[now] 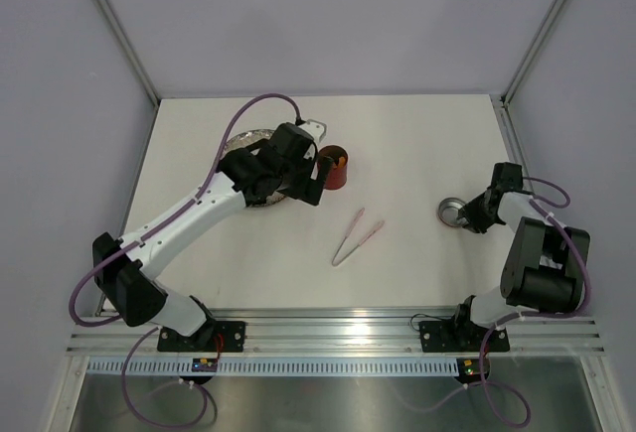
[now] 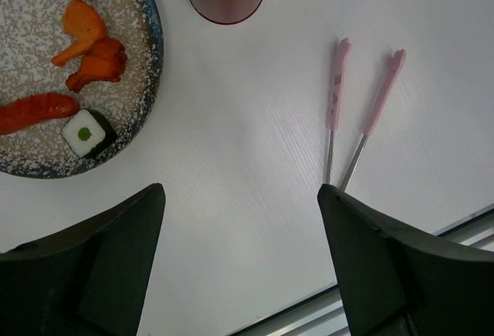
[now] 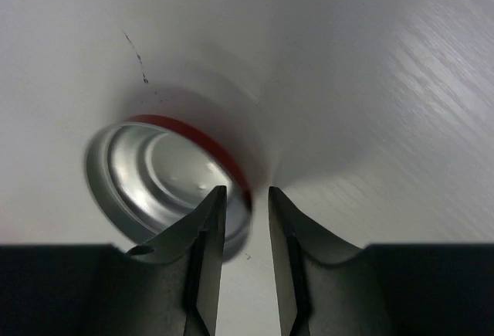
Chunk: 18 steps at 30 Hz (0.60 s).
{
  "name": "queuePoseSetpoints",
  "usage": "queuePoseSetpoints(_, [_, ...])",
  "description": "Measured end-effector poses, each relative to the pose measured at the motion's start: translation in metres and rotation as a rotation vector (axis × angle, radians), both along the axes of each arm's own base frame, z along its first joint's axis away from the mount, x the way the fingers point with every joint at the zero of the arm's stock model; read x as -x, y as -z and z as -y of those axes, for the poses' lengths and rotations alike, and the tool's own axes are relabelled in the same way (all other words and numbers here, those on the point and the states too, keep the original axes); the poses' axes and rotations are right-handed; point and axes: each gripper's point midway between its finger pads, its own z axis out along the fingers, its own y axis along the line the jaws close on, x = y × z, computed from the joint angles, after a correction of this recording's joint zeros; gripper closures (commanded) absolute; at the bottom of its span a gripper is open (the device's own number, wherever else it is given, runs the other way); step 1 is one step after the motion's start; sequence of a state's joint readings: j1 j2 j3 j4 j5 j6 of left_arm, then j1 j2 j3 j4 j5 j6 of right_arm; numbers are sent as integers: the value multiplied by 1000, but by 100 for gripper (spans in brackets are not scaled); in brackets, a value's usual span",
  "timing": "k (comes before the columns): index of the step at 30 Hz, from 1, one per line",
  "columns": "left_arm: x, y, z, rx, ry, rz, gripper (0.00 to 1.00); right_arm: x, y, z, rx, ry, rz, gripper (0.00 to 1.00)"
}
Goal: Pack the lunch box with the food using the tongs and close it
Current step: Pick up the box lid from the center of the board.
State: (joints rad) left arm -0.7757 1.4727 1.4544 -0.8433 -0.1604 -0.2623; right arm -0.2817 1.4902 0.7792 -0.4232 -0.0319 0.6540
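Observation:
The red lunch box [image 2: 225, 0] stands open next to the speckled plate [image 2: 147, 58], with some food inside it. More food lies on the plate: orange pieces [image 2: 91, 42], a red sausage [image 2: 35, 112] and a white block [image 2: 86, 134]. The pink tongs [image 2: 363, 104] lie loose on the table [image 1: 417, 144], right of the box. My left gripper [image 2: 241, 189] hangs open above bare table, holding nothing. Far right, the lid [image 3: 166, 178] lies silver side up. My right gripper [image 3: 247, 193] straddles its rim with narrowed jaws, one finger inside, one outside, small gaps still showing.
In the top view the left arm [image 1: 199, 209] stretches over the plate [image 1: 243, 141] toward the lunch box [image 1: 336, 172]. The tongs [image 1: 358, 236] lie mid-table, the lid [image 1: 450, 212] near the right edge. A metal rail [image 1: 338, 328] runs along the near edge.

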Motion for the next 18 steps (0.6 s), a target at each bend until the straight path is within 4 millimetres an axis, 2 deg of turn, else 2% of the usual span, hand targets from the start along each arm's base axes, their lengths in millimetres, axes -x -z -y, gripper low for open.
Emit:
queuePoseSetpoints(1, [0,1,-1,1,-2,-3,16,-2,3,-1,-7,-5,1,72])
queuePoseSetpoints(2, [1,3,-2,-1,-3,-10,16,-4,5,-2,-15,-10,5,88])
queuePoseSetpoints(3, [2,5,-3,-4,-6,-19,15,-7,6,-4,-26,-16,18,97])
queuePoseSetpoints(6, [3,10,-8,-8,-27,-47,15,-14,2,-9,-50,-26,73,100])
queuePoseSetpoints(9, [1,11,-12,12,-46,-69,15,-8,0,-17,-77,-41,93,100])
queuePoseSetpoints(11, [0,10,-11,36,-50,-85,15,-5,-9,-24,-96,-58,126,100])
queuePoseSetpoints(14, [5,8,1,104,-31,-125,14,-10,-42,-38,-134,-112,250,100])
queuePoseSetpoints(16, [11,5,18,185,4,-166,12,-17,-71,-51,-155,-165,361,100])
queuePoseSetpoints(18, [15,3,37,278,39,-201,10,-22,-104,-72,-184,-249,479,100])
